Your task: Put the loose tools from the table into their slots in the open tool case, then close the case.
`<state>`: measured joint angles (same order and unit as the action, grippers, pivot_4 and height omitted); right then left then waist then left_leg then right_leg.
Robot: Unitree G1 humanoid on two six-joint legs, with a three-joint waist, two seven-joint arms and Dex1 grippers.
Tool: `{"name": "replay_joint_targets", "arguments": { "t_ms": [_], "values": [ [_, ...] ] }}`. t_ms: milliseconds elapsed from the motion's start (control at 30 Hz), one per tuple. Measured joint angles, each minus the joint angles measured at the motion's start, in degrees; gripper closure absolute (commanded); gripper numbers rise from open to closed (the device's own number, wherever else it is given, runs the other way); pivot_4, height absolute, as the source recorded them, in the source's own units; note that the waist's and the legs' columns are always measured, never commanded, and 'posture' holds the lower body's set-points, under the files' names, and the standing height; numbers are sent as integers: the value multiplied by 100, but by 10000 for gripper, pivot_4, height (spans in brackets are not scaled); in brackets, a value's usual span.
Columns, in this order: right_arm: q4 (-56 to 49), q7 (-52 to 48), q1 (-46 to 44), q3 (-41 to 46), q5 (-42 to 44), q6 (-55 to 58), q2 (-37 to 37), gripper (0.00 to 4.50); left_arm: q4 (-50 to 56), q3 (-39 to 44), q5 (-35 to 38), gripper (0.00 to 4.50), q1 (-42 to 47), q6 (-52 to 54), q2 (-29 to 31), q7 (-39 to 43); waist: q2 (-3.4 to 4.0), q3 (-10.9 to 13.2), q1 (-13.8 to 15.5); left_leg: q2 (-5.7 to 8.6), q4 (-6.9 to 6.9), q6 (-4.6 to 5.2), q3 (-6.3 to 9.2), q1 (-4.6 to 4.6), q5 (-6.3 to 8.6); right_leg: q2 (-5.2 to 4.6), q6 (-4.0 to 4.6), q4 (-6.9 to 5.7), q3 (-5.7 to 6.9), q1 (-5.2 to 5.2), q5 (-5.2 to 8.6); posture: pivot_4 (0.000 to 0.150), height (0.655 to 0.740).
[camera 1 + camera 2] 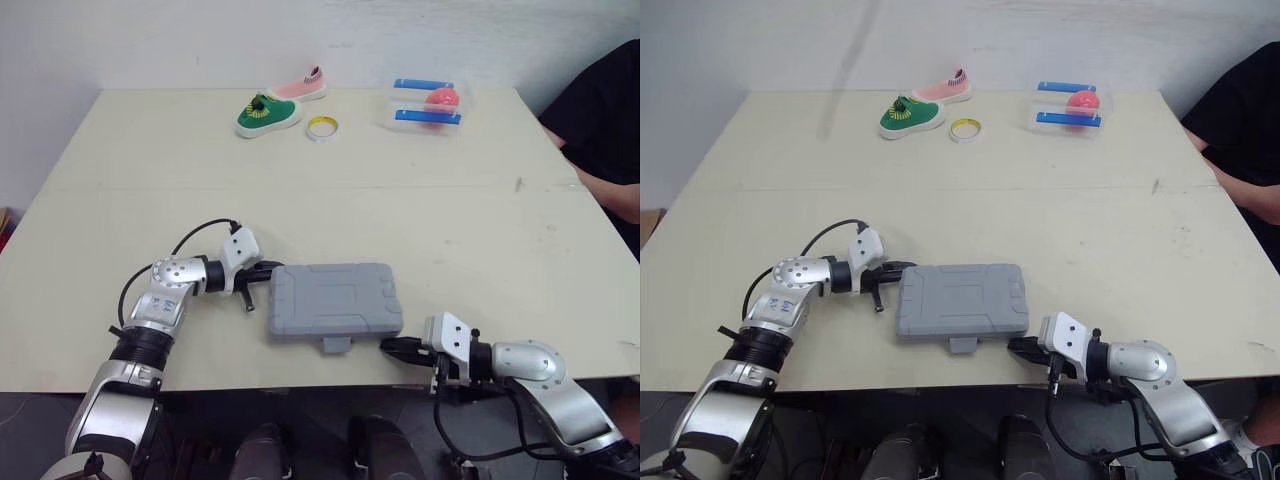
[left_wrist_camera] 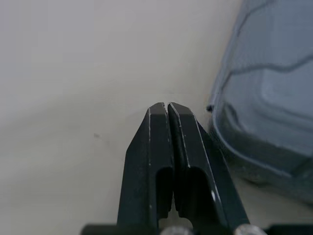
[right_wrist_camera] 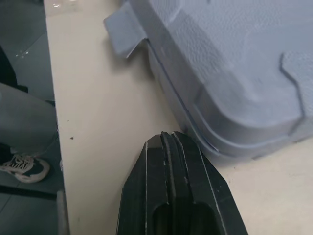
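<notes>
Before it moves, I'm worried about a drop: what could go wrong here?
1. The case lies shut near the front edge of the table; a shove from the shut left hand at its end could swing it over that edge.
2. The shut right hand sits low by the case's front corner and may knock it askew.

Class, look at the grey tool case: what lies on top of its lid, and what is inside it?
Nothing lies on top of the tool case; its ribbed lid is bare. The lid is shut flat, so whatever is inside is covered and cannot be seen.
</notes>
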<state>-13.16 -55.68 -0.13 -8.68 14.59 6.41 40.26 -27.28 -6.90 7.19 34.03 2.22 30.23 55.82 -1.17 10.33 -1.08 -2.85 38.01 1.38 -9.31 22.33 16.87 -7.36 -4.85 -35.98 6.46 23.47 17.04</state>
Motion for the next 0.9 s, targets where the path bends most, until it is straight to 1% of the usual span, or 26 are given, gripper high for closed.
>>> {"name": "replay_joint_targets", "arguments": {
  "t_ms": [133, 200, 267, 333, 433, 533, 633, 733, 833, 900],
  "values": [
    [238, 200, -381, -55, -7, 309, -440, 45000, 721, 263, 149, 44444, -579, 347, 187, -45, -2, -1, -84, -2, -1, 0, -1, -3, 0, -3, 0, -4, -7, 0, 0, 1500, 7400],
    [521, 375, -806, -140, -125, 444, -694, 45000, 1227, 443, 230, 44444, -1003, 558, 236, -162, -1, -1, -109, -1, -1, -1, -2, -4, 0, -4, 0, -7, -11, 2, 0, 1500, 7400],
    [792, 503, -1158, -195, -259, 486, -823, 45000, 1620, 539, 333, 44444, -1299, 786, 229, -302, -1, -1, -73, 0, -1, -1, 1, -2, 0, -8, 1, -7, -16, 2, 0, 1500, 7400],
    [1020, 525, -1411, -245, -365, 450, -906, 45000, 1913, 622, 382, 44444, -1522, 952, 222, -417, -1, -1, -61, 2, -1, -1, 1, -2, 0, -10, 1, -5, -20, 1, 0, 1500, 7400],
    [1720, 527, -2072, -366, -604, 209, -1049, 45000, 2486, 781, 434, 44444, -1981, 1192, 152, -713, 1, 0, -63, 6, -1, 2, -1, -2, 2, -16, 0, -6, -27, 1, 0, 1500, 7400],
    [2073, 495, -2356, -401, -760, -10, -1039, 45000, 2687, 802, 485, 44444, -2122, 1300, 74, -861, 0, 0, -47, 5, -2, 1, 4, 1, 2, -15, 1, -3, -29, 1, 0, 1500, 7400],
    [2210, 428, -2411, -413, -817, -200, -1010, 45000, 2772, 833, 497, 44444, -2156, 1328, 2, -1003, 1, 0, -46, 8, -2, 1, 2, 1, 2, -16, 1, -3, -28, 0, 0, 1500, 7400],
    [2225, 314, -2373, -356, -813, -327, -759, 45000, 2974, 956, 546, 44444, -2339, 1259, -22, -1186, 1, 0, -42, 10, -3, 5, 2, 2, 5, -20, 0, 0, -29, -1, 0, 1500, 7400],
    [2070, 232, -2115, -169, -763, -372, -516, 45000, 2982, 1336, 703, 44444, -2405, 1197, 47, -1235, 1, 0, -29, 8, -3, 4, 7, 3, 6, -21, 0, 2, -30, -2, 0, 1500, 7400],
    [1903, 206, -1873, 15, -701, -359, -382, 45000, 3053, 1663, 1011, 44444, -2357, 1165, 74, -1168, 1, 1, -20, 8, -3, 3, 12, 4, 6, -23, 0, 3, -30, -5, 0, 1500, 7400]
  ]
}}
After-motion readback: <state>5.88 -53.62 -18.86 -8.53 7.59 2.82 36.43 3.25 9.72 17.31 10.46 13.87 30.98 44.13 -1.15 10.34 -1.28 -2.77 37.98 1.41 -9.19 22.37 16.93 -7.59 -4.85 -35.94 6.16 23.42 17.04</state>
